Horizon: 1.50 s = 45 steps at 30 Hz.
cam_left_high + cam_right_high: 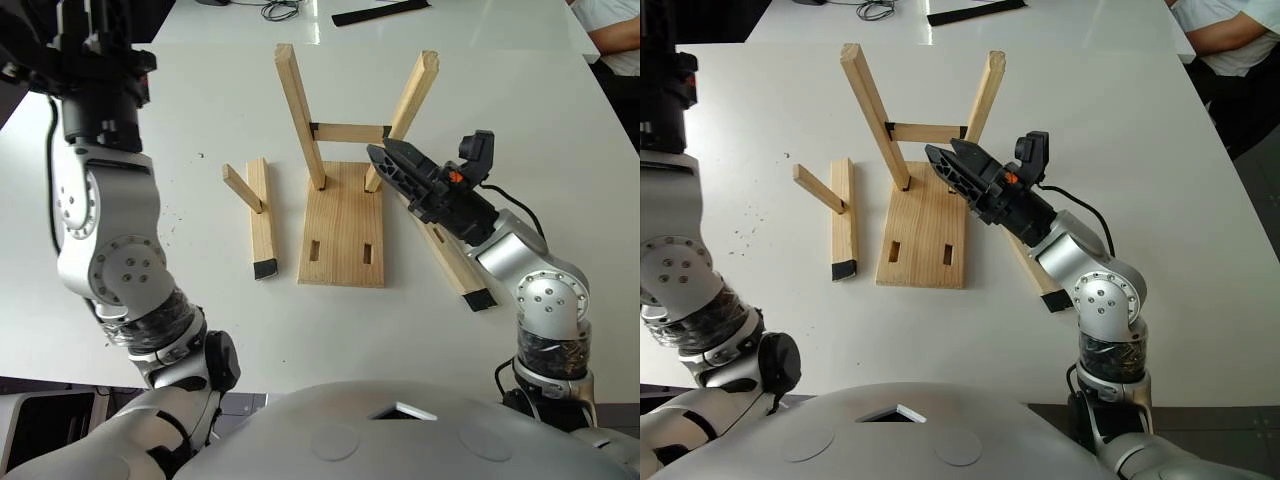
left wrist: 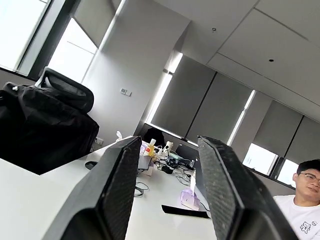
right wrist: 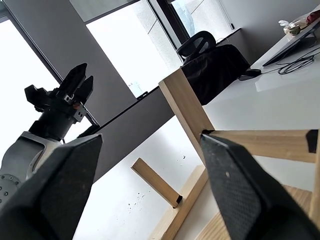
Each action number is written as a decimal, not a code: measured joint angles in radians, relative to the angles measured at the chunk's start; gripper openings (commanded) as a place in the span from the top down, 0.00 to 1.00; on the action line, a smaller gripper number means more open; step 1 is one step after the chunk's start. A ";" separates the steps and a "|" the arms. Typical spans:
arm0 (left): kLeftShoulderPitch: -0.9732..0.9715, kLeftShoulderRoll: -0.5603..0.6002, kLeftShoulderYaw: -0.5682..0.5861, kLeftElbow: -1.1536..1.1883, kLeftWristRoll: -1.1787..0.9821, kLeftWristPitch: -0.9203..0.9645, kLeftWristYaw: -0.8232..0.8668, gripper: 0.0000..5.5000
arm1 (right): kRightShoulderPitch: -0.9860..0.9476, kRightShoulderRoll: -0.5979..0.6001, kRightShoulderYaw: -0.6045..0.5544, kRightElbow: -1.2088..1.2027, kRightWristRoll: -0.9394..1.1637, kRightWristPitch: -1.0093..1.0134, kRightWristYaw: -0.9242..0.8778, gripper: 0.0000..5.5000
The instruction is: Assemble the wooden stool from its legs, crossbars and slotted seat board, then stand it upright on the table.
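Both sets of jaws stand released, holding nothing; the right jaws sit well above the counter point(image 1: 560, 150), just beside the right upright leg point(image 1: 410, 100) near crossbar height, tips toward the standing frame, a stance I judge suited to steadying or pressing that frame home; the left jaws are raised high on the robot's left, well apart from the work, pointing off into the room and so out of the way. The seat board lies flat mid-counter with its slots facing up, presumably so legs can be set in from above; the right upright leg and the left upright leg point(image 1: 300, 115), joined by 1 crossbar point(image 1: 350, 132), stand at the board's far end and splay outward; the 2 near slots point(image 1: 314, 249) are vacant; a 3rd leg point(image 1: 262, 225) with a short crossbar point(image 1: 243, 188) jutting from it lies just left of the board; a 4th leg point(image 1: 455, 268) lies right of it, partly under the right arm; I judge the assembly about half done, the stool not yet upright.
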 measured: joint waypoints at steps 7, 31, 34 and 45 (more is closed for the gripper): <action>0.382 0.102 0.085 0.298 0.022 0.104 -0.137 0.62 | 0.097 0.047 0.013 -0.055 -0.050 -0.063 -0.033 0.35; 0.540 -0.187 -0.362 -0.146 0.164 0.525 0.179 0.51 | 0.062 -0.016 -0.003 -0.032 -0.029 -0.027 -0.038 0.35; 0.520 -0.198 -0.381 -0.138 0.200 0.527 0.183 0.51 | 0.046 -0.017 -0.002 -0.019 -0.023 -0.017 -0.038 0.35; 0.500 -0.231 -0.420 -0.087 0.322 0.586 0.189 0.51 | 0.003 -0.011 0.012 0.009 -0.019 0.011 -0.039 0.35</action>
